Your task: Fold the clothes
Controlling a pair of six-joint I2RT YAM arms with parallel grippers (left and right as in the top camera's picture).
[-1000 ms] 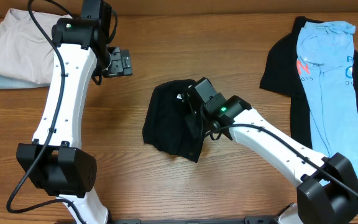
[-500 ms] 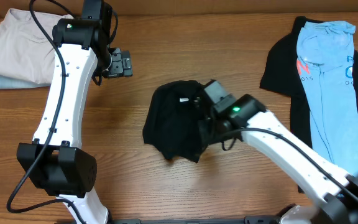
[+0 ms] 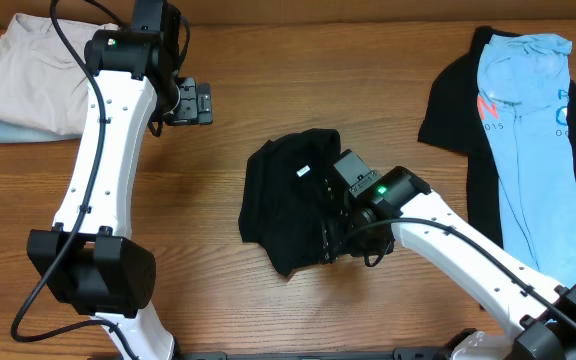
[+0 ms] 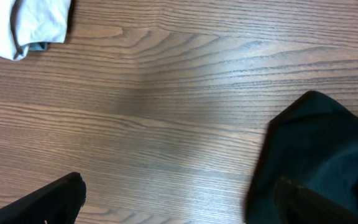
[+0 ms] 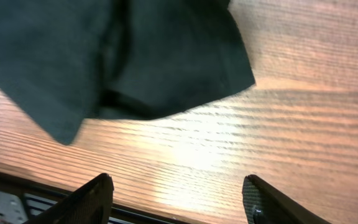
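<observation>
Clothes are lying in several places on the counter [image 3: 218,300]. The black T-shirt [image 3: 288,205] is sitting bunched near the middle, with its white neck tag [image 3: 301,171] facing up. Half a second ago the bundle was lying slightly farther left and more rounded. Now it is stretching down toward the near edge, and the tag is sitting a little lower.

The right end effector [image 3: 330,240] was resting on the shirt's upper right part. It is now sitting at the lower right edge of the cloth. In the right wrist view its fingers [image 5: 98,196] are standing spread, with bare wood between them and the shirt [image 5: 135,56] lying just beyond the tips.

The left end effector [image 3: 190,102] is hanging where it was, well apart from the shirt. Its fingers [image 4: 58,198] are spread with nothing in them.

At the far right, a light blue tee [image 3: 523,140] is lying on a black shirt [image 3: 458,110]. A beige garment [image 3: 18,70] is resting on a pale blue garment [image 3: 8,131] at the far left.
</observation>
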